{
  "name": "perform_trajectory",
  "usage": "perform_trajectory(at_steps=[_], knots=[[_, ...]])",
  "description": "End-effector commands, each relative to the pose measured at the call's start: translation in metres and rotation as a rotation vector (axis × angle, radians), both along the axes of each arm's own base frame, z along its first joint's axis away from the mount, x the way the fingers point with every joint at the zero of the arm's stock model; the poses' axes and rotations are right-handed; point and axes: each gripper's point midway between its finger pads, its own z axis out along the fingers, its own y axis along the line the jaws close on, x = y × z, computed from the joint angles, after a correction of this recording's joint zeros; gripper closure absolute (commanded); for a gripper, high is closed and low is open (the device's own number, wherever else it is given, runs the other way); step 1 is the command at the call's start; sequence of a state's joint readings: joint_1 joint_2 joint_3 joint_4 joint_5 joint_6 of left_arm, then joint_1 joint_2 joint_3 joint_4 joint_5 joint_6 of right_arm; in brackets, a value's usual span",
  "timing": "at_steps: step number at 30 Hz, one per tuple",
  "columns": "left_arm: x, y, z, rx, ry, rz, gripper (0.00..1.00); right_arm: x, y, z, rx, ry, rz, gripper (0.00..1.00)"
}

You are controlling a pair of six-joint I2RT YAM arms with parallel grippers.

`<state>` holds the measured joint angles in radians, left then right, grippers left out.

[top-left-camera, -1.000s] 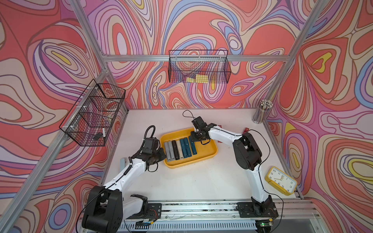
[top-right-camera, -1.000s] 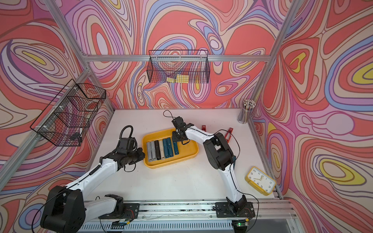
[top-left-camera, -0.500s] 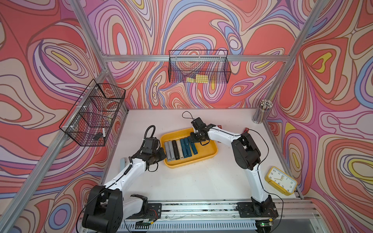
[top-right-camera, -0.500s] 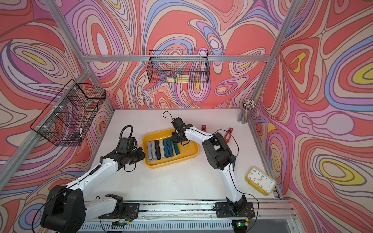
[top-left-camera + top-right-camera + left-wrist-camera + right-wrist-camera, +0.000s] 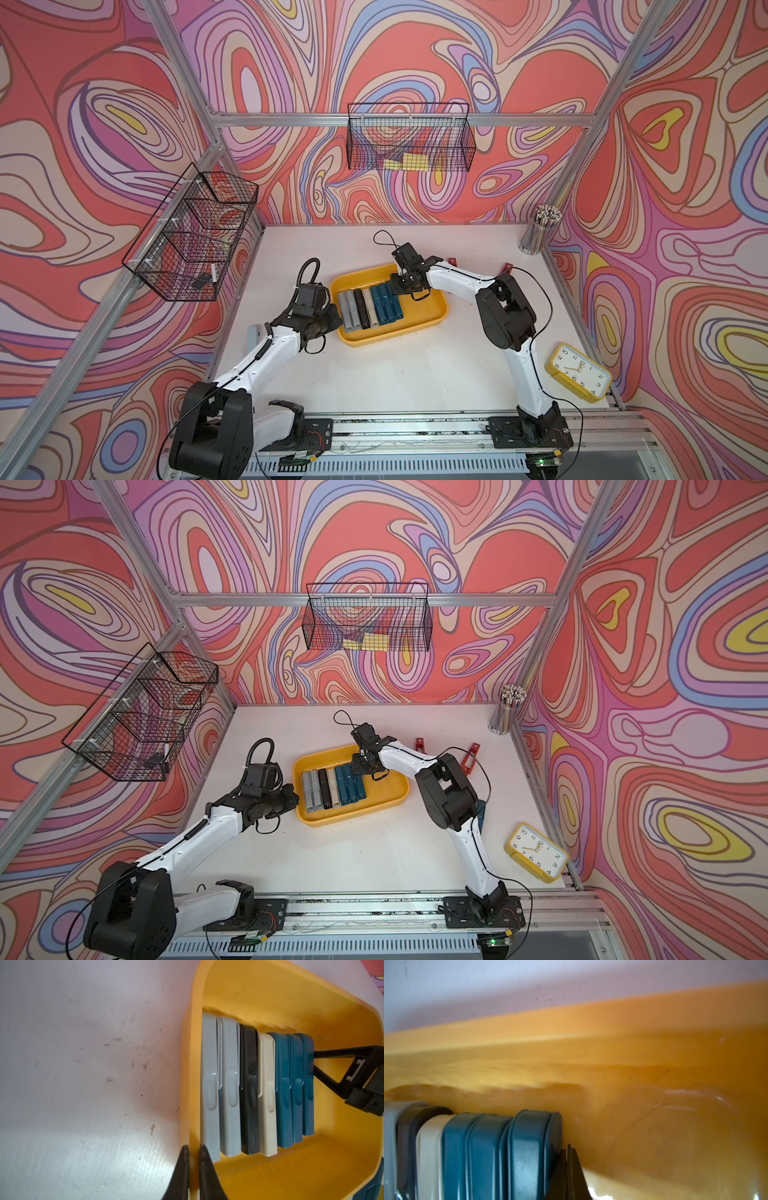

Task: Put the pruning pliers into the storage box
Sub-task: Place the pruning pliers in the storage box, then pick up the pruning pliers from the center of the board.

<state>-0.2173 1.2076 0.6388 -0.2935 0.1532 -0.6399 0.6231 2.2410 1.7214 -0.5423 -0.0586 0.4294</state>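
Tabletop [image 5: 395, 374], storage box [image 5: 422, 309], clock [image 5: 579, 377] numerals seemingly Arabic

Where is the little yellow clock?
In both top views the clock sits at the table's near right corner, well away from the tray.

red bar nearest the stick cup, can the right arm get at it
Probably yes: the red bar lies on open table beside that arm's elbow. The right gripper, shut inside the yellow tray, must pull back and open.
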Motion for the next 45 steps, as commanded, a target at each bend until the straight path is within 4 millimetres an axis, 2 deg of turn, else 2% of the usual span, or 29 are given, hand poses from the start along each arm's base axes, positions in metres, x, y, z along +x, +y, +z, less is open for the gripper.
perform_trajectory(at_steps=[1,14,25,45], knots=[[-0.004,-0.004,-0.006,-0.008,0.024,-0.013,1.00,-0.006,0.000,-0.005,-0.023,0.012,0.001,0.94],[-0.005,-0.003,-0.004,-0.007,0.019,-0.012,1.00,-0.004,-0.016,0.018,-0.091,-0.049,-0.010,0.94],[-0.006,-0.002,-0.001,-0.004,0.012,-0.013,1.00,-0.007,-0.023,0.055,-0.081,-0.100,-0.008,0.90],[-0.004,-0.004,0.004,-0.013,-0.006,-0.019,0.99,-0.042,-0.059,0.092,-0.095,-0.134,-0.048,0.56]])
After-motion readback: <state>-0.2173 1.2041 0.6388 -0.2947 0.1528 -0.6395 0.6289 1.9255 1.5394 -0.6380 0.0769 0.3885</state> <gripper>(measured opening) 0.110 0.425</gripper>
